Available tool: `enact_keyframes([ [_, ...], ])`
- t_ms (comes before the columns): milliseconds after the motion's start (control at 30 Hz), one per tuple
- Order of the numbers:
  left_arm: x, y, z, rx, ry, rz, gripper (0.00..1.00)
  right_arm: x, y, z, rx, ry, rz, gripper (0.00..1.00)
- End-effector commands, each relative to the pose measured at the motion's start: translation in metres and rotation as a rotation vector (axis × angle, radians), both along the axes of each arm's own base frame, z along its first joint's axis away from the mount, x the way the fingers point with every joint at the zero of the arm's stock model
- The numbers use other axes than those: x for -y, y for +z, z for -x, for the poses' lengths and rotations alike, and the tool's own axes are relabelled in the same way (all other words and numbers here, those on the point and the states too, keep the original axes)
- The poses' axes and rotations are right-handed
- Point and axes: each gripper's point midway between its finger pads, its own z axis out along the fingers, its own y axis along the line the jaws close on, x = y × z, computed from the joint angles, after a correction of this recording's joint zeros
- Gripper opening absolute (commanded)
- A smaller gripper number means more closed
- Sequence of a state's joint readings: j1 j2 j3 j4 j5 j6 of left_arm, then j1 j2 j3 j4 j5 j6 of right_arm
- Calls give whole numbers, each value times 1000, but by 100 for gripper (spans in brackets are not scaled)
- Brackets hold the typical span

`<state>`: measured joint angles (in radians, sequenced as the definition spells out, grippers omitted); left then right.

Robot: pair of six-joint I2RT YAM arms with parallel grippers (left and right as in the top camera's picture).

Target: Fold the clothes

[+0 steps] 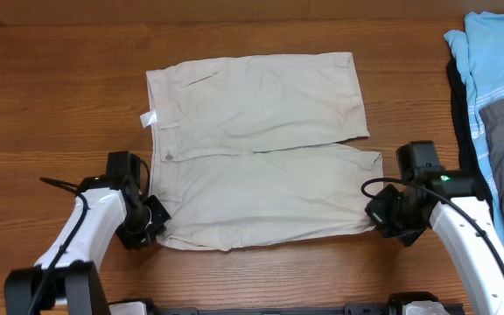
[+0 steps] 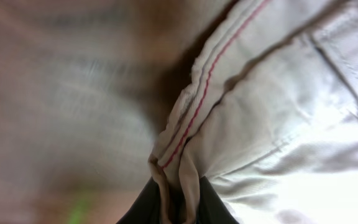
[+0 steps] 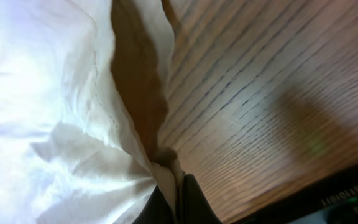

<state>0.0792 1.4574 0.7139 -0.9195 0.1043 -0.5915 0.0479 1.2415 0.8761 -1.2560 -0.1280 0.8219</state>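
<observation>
Step in hand: the grasp for the first fold. The beige shorts (image 1: 256, 149) lie mid-table (image 1: 59, 87), their near edge raised, with the left gripper (image 1: 151, 220) pinching the near waistband corner and the right gripper (image 1: 383, 214) pinching the near leg-hem corner. Next move, by my judgement: lift both corners level and carry the near leg over the far one without skewing the cloth. The overhead view gives the layout but hides the jaws; the wrist views show cloth nipped between each pair, the left beside a red-stitched seam (image 2: 197, 93).
</observation>
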Motion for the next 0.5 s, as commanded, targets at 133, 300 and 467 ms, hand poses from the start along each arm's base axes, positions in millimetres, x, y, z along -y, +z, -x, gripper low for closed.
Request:
enact_keyframes([
  [133,-2,64,10,174,-39,-32,4,7,42,-8,117,48,47,4],
  [300,0,132,7,412,-12,-36,4,7,73,-15,185,144,52,4],
  [467,0,190,-5,607,24,-42,4,6,103,-35,271,161,57,4],
])
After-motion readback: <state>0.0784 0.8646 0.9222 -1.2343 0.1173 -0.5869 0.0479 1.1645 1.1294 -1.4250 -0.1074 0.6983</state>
